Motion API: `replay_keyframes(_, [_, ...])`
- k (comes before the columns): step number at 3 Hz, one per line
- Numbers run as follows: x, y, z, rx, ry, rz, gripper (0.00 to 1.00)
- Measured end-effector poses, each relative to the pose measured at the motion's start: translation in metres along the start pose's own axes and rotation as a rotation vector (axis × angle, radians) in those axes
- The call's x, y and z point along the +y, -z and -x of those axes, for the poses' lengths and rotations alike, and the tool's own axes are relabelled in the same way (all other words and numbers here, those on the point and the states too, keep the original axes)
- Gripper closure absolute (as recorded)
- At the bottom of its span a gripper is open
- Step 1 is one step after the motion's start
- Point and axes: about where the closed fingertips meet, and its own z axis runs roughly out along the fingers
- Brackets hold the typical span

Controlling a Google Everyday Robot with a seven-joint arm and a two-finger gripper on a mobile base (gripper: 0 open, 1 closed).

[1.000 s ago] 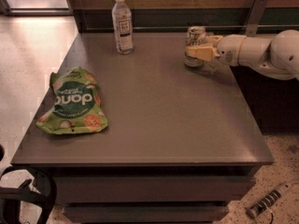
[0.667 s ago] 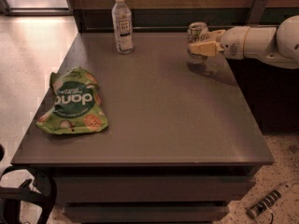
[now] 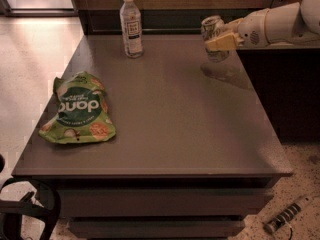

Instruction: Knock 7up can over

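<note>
The 7up can (image 3: 212,26) is a small silver can with green marks at the far right of the grey table (image 3: 170,114). It is slightly tilted, and its base looks a little above the tabletop. My gripper (image 3: 222,41), with yellowish fingers on a white arm coming in from the right, is closed around the can's middle. The can's middle is partly hidden by the fingers. A faint shadow lies on the table beneath it.
A clear plastic bottle (image 3: 130,25) with a white cap stands upright at the back centre. A green snack bag (image 3: 79,109) lies flat at the left. The table's right edge and a dark cabinet are just under the arm.
The gripper and arm have risen and shifted slightly right. The can has moved up with them and now tilts. The bottle and bag have not moved.
</note>
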Motion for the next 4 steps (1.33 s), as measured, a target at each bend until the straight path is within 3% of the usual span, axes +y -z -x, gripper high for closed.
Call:
replay_keyframes(3, [0.009,-0.001,-0.007,0.3,0.096,-0.03,1.0])
replay_keyframes(4, [0.01,-0.002,-0.012,0.359,0.106,-0.027,1.0])
